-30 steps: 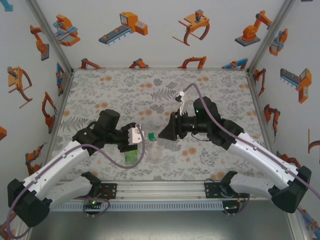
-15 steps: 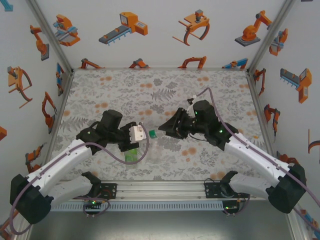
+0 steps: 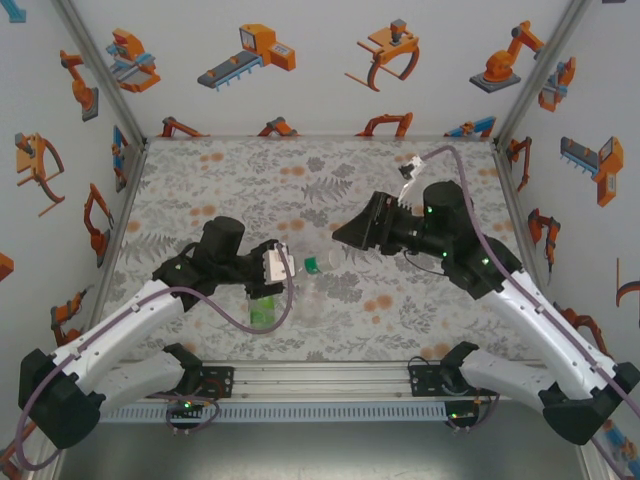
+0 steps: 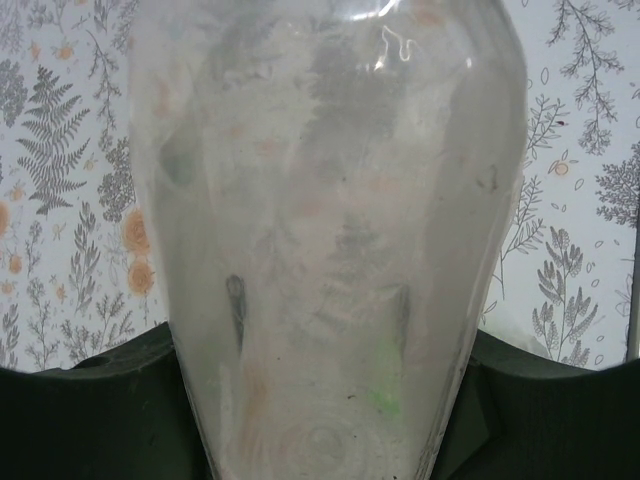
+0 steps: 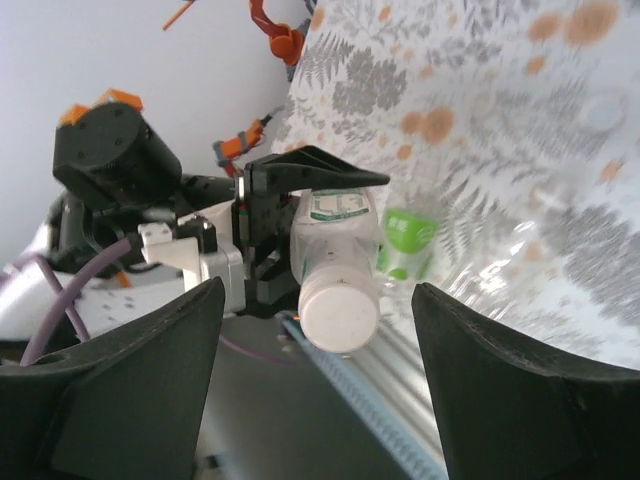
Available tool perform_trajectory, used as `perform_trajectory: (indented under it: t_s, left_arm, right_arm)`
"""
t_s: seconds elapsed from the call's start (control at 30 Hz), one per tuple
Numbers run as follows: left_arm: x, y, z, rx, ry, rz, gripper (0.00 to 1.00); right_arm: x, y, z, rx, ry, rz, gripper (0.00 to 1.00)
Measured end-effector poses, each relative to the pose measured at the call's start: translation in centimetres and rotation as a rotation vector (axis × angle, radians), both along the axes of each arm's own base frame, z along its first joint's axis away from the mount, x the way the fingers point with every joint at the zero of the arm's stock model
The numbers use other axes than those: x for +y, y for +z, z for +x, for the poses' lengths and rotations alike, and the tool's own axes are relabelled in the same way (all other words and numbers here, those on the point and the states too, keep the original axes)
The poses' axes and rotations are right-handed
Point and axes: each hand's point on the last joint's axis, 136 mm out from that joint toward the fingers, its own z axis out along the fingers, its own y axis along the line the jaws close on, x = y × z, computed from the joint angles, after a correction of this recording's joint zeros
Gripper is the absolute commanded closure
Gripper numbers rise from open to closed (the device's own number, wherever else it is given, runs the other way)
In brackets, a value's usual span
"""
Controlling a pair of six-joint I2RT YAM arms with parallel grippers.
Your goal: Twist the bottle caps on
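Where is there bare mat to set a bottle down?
Free: far mat by the back wall; near-right patch beside the right arm. Crowded: near centre, left fingers holding a tall bottle by the green bottle and clear bottle.

Your table (image 3: 250, 172) is covered from the near edge to the far wall by a printed mat (image 3: 440, 160) with grey ferns and orange flower blotches. Two items rest on it close to the near edge, left of centre: a short green-tinted bottle (image 3: 262, 315) and, just beside it on the right, a clear bottle (image 3: 310, 303). Both appear upright; contact between them cannot be confirmed. An aluminium rail (image 3: 320, 380) runs along the near edge.
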Motion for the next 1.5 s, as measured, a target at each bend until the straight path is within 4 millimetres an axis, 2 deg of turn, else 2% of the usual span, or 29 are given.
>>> perform_trajectory:
  t_s: [0.07,0.23,0.37,0.6,0.73,0.93,1.1,1.5]
  left_arm:
    - [-0.1,0.1,-0.2,0.004,-0.009,-0.006,1.0]
    - [-0.3,0.2,-0.6,0.015,-0.036,-0.021,1.0]
    - [-0.5,0.3,-0.9,0.024,-0.05,-0.027,1.0]
    - [-0.5,0.2,-1.1,0.032,-0.056,-0.027,1.0]
    - [-0.5,0.2,-1.1,0.033,-0.058,-0.028,1.0]
    - [-0.5,0.2,-1.1,0.033,-0.058,-0.028,1.0]
    - [-0.5,0.2,-1.1,0.034,-0.058,-0.028,1.0]
    - [-0.4,0.1,-1.2,0.037,-0.062,-0.023,1.0]
  right_arm:
    - [-0.1,0.8,-0.4,-0.119,0.046,-0.048,0.34]
    - [0.4,1.2,-2.2,-0.429,0.231,-0.151,0.34]
    - [1.5,1.0,-4.2,-0.686,0.424,-0.195,0.35]
    - [2.6,-0.5,-6.8,-0.939,0.63,-0.185,0.33]
    - [2.8,-1.5,-7.6,-0.997,0.689,-0.179,0.34]
    - [3.2,-1.5,-7.8,-1.054,0.712,-0.181,0.37]
    - [3.9,-2.0,-7.9,-1.053,0.74,-0.179,0.44]
    - [4.2,-2.3,-7.7,-1.048,0.736,-0.191,0.78]
